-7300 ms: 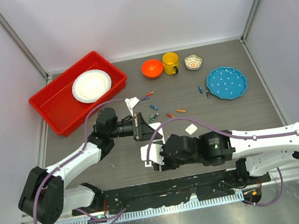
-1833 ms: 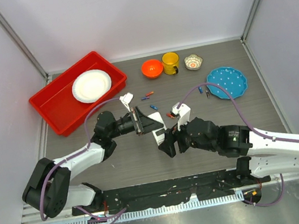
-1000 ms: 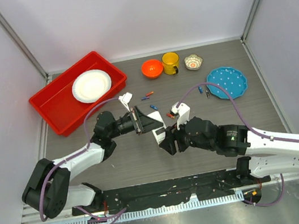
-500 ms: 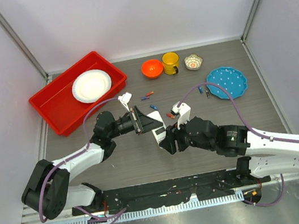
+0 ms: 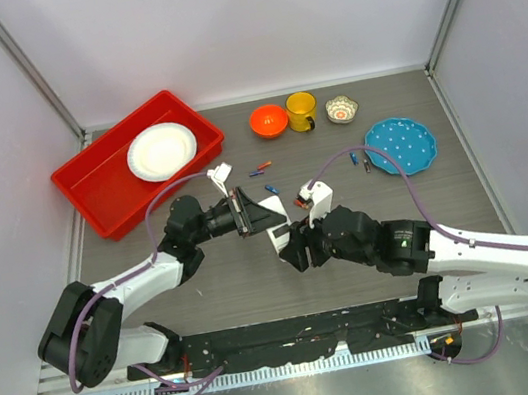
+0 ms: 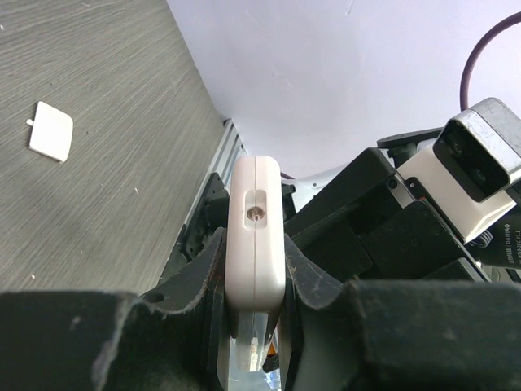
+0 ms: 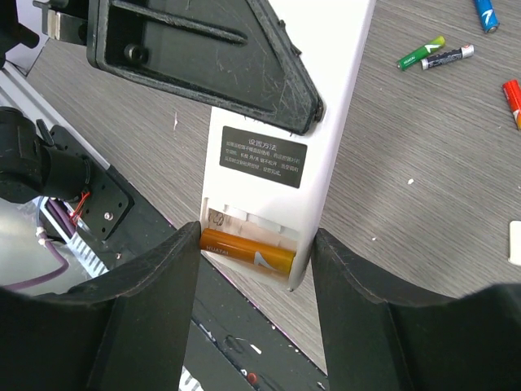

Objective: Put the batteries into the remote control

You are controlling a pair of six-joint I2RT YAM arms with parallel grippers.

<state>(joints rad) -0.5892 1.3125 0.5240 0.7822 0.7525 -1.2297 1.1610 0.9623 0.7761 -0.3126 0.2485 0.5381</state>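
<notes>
Nearest the arm bases, the right gripper (image 7: 256,240) has its fingers (image 7: 146,309) on both sides of the lower end of the remote control (image 7: 269,155). They lie against its two long edges and pinch it. The remote control is held off the bench (image 5: 223,287), near its middle, with the plain white back and a grey label facing the right wrist camera. The compartment at this end is uncovered, and an orange battery (image 7: 248,248) lies across it.

A little farther, the left gripper (image 6: 256,273) is clamped tight on the other part of the remote control. Beyond, loose batteries (image 7: 422,52) lie on the bench. A small white cover (image 6: 50,130) lies flat, apart from them.

At the far side are a red tray (image 5: 92,201) with a white plate (image 5: 162,151) in it, an orange bowl (image 5: 269,120), a yellow mug (image 5: 302,110) and a blue plate (image 5: 400,146).
</notes>
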